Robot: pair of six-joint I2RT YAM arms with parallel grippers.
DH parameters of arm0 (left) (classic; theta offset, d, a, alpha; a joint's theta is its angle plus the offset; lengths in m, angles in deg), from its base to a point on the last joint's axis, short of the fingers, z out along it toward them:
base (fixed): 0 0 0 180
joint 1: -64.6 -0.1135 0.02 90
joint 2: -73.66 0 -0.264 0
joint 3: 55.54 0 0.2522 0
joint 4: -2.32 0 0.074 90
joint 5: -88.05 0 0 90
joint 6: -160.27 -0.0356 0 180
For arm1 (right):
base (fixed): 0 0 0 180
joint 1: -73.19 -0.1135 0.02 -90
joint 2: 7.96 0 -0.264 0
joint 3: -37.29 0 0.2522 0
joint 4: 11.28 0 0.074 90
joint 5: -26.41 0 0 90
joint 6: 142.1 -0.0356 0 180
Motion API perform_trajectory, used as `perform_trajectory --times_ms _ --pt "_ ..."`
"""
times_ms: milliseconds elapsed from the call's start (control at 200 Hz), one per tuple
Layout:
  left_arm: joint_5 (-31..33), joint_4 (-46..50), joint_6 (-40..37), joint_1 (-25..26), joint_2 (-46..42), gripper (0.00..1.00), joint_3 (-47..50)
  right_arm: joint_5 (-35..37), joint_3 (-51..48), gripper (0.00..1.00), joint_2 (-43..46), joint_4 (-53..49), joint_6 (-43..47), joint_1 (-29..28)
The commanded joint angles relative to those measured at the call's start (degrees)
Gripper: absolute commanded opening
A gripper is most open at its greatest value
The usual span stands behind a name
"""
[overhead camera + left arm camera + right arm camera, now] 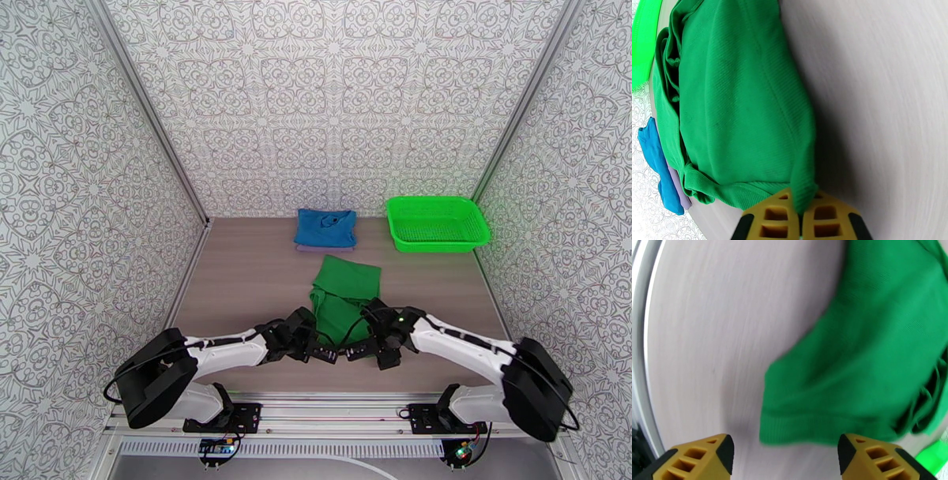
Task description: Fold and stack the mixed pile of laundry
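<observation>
So my left gripper (pixel 802 216) is clamped on a hem corner of the green garment (pixel 742 102), the rest lying out ahead of it. Right gripper (pixel 786 456) is spread wide, with the hem just ahead. It looks soft, light and floppy, so I'd grab the ribbed hem corners.

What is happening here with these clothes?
The two arms are working on the dark green garment in the middle of the table. The left gripper is shut on its near edge; the right gripper is open just beside it. The blue garment already lies folded on the lavender-grey garment at the far side, next to the green basket.
</observation>
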Motion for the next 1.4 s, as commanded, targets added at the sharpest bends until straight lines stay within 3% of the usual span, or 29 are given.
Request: perform_trajectory --times_ms 0,145,210,355,585,780,1045,1395 --pt "0.24 -1.95 1.74 0.64 -0.90 0.00 0.72 -1.78 -0.74 0.70 -1.94 3.66 0.92 -0.30" --pt "0.19 -1.77 1.76 0.68 -0.91 0.00 0.66 -1.31 -1.46 0.56 -4.57 6.19 0.02 -0.29" --pt "0.19 -1.33 1.98 0.78 -1.16 0.00 0.52 -1.21 -1.67 0.44 -6.12 6.86 -0.46 -0.34" --pt "-0.08 1.41 2.34 1.00 -2.57 0.00 -0.29 0.20 -1.24 0.00 -7.01 7.13 -1.01 -0.35" --pt "-0.02 11.44 2.02 2.02 -9.03 0.00 -5.01 1.94 1.35 0.00 2.34 5.29 -2.88 0.41" --pt "-4.05 12.54 -1.66 -3.40 -10.21 0.00 -13.10 3.62 6.51 0.00 7.24 7.91 -4.99 6.23" --pt "-11.82 12.57 -5.03 -13.77 7.38 0.00 -30.50 7.27 14.52 0.00 -1.07 20.23 -10.62 13.65" --pt "-14.46 17.70 -7.80 -20.46 33.22 0.00 -57.09 8.58 23.19 0.00 -19.55 31.48 -15.98 20.14"
